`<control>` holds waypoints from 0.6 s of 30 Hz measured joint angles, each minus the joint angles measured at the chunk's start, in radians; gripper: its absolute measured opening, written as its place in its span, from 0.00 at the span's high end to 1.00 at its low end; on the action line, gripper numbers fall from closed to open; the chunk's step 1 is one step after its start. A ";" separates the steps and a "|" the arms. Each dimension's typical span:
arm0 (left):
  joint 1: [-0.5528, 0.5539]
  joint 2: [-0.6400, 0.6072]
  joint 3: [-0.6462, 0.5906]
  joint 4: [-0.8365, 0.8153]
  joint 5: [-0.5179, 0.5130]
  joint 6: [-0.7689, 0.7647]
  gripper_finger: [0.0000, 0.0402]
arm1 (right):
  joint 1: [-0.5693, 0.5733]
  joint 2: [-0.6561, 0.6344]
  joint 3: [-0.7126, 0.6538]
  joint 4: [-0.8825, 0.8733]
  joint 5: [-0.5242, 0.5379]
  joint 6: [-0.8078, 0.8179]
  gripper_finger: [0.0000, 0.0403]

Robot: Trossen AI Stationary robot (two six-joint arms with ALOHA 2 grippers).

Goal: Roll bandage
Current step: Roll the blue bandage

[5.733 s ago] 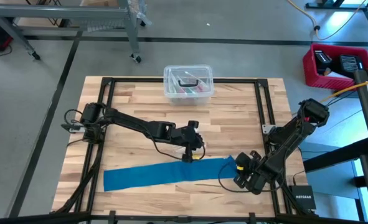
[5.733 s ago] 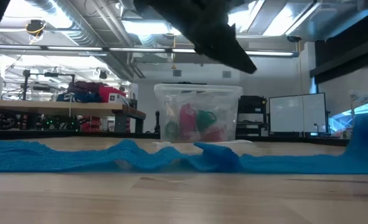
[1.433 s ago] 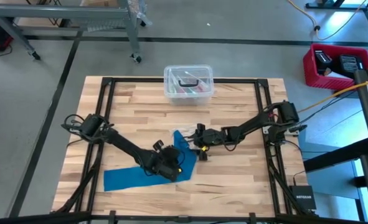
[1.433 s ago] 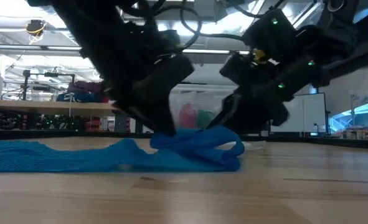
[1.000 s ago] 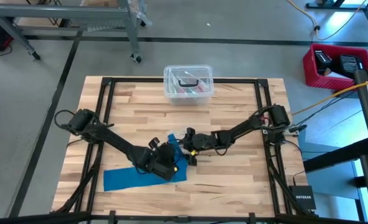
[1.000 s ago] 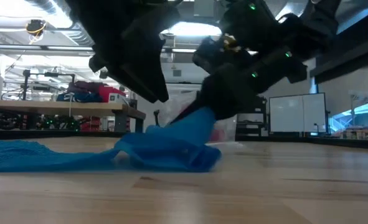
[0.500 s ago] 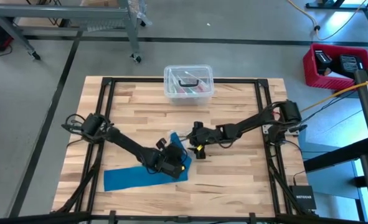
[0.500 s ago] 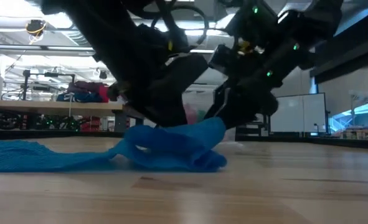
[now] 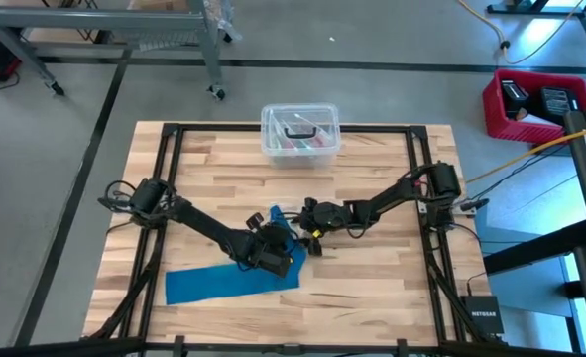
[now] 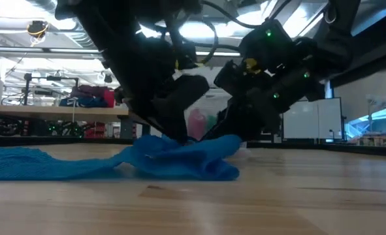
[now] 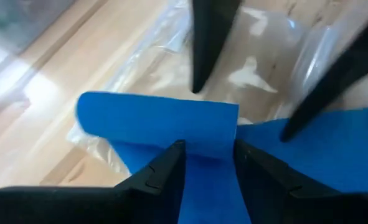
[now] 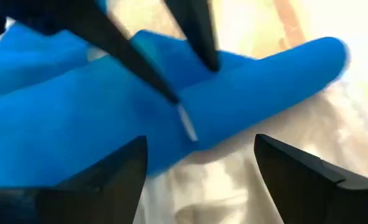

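Observation:
The blue bandage (image 9: 213, 283) lies as a flat strip along the table's near side. Its right end is folded over into a loose roll (image 11: 159, 121), also seen in the low view (image 10: 193, 156) and the right wrist view (image 12: 246, 93). My left gripper (image 11: 208, 152) points slanting down at the roll's near edge, its fingers a narrow gap apart over the flat strip. My right gripper (image 12: 199, 168) stands wide open on the roll's far side (image 9: 304, 240). My left gripper sets both fingertips (image 11: 176, 149) on the flat strip right against the roll's near edge (image 11: 202, 146), slanting down from the table's left. Nothing is pinched between them. My right gripper meets the roll's far edge (image 11: 199, 96) with one fingertip (image 11: 197, 81); the other fingertip (image 11: 289, 130) comes down beside the roll's end. It comes slanting down from the right, and the roll lies on the strip.
A crumpled clear plastic bag (image 11: 264, 31) lies under and beyond the roll. A clear lidded box (image 9: 299, 132) stands at the table's far edge. Black frame rails (image 9: 416, 188) run along the table's sides.
The bandage's right end, which stood lifted and slanting on my right gripper, has come down and now lies folded over on the strip. My left gripper has sunk from above onto the strip at the fold. My right gripper has lowered with the end.

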State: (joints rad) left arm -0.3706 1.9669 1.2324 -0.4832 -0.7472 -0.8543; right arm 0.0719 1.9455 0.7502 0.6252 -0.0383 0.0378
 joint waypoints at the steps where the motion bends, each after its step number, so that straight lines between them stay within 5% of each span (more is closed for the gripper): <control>1: -0.001 -0.010 0.003 -0.022 0.000 -0.010 0.68 | 0.000 0.007 0.001 0.018 -0.007 0.011 0.26; 18: -0.028 -0.026 -0.030 -0.012 -0.003 -0.090 0.68 | 0.000 0.114 0.086 0.084 -0.002 0.130 0.26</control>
State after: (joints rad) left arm -0.3990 1.9410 1.2020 -0.4950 -0.7502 -0.9442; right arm 0.0723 2.0594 0.8361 0.7090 -0.0408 0.1680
